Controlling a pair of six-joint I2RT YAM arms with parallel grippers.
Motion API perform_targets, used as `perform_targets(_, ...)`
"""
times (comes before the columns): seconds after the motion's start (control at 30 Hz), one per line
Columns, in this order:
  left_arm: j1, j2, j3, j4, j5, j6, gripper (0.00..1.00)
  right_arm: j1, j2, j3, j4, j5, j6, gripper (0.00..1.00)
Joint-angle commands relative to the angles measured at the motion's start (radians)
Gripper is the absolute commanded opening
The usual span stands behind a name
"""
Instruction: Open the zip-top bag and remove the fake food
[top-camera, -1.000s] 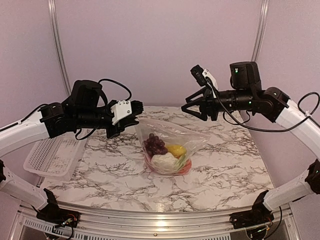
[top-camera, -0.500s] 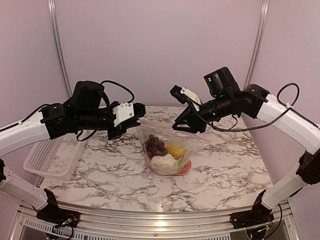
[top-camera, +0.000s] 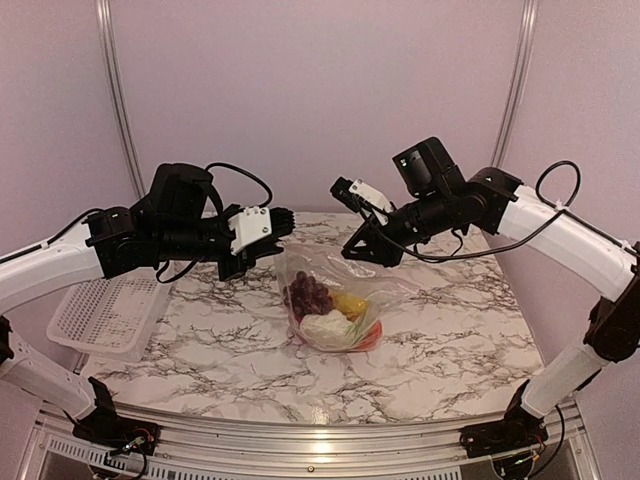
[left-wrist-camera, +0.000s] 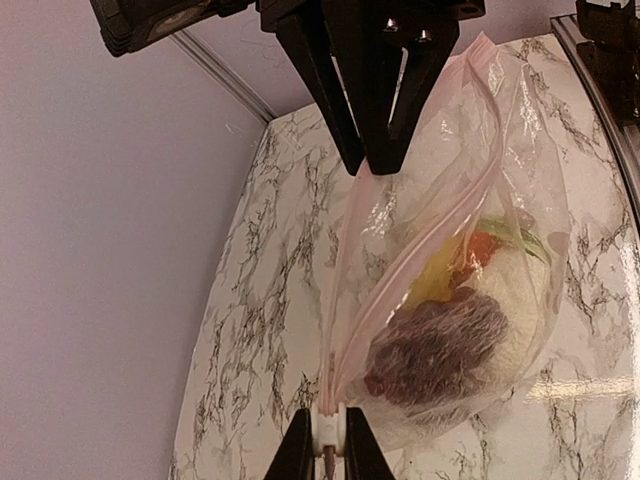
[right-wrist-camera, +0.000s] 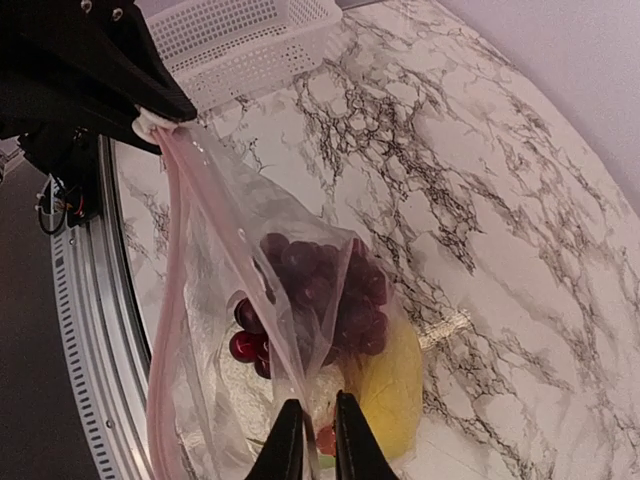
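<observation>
Zip-top bag (top-camera: 335, 285): clear, crinkly, mid-counter, strung by its pink zip edge between both arms. Its loaded bottom sags to the marble counter (top-camera: 450, 340); whether it touches cannot be told.
White lattice basket (top-camera: 100, 315): far left, well apart from the bag.
Left gripper (left-wrist-camera: 326, 452): fingers pressed together on the zip strip's end; the two pink strips diverge away from it.
Fake food (top-camera: 330, 315): purple grapes (top-camera: 308, 292), white cauliflower (top-camera: 325, 325), yellow piece (top-camera: 350, 300), red piece (top-camera: 372, 338), all inside, behind plastic.
Right gripper (right-wrist-camera: 312, 440): fingers pinching the bag's upper edge.
</observation>
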Motion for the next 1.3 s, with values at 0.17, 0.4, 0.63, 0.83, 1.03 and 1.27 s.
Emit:
perform_targets(0.17,-0.002,0.036,0.022,0.085,-0.087,-0.09,0.08,0.007,0.01,0.096,-0.001,0.055,0.052,0.0)
perform_targets(0.4,0.01,0.044,0.015,0.173,-0.222,-0.259,0.5,-0.112,-0.013,0.101,0.094,0.002,0.227,0.0)
perform_targets(0.63,0.093,0.016,0.0,0.246,-0.222,-0.5,0.81,-0.15,-0.058,0.124,0.151,0.075,0.301,0.0)
perform_targets(0.83,0.152,0.044,0.027,0.227,-0.349,-0.787,0.99,-0.149,-0.1,0.161,0.16,0.258,0.392,0.0)
perform_targets(1.03,0.189,0.077,0.081,0.127,-0.267,-0.985,0.99,-0.142,-0.095,0.067,0.246,0.243,0.514,0.0)
perform_targets(1.27,0.215,0.103,-0.002,0.159,-0.067,-1.221,0.99,-0.1,0.014,-0.034,0.474,0.271,0.575,0.0)
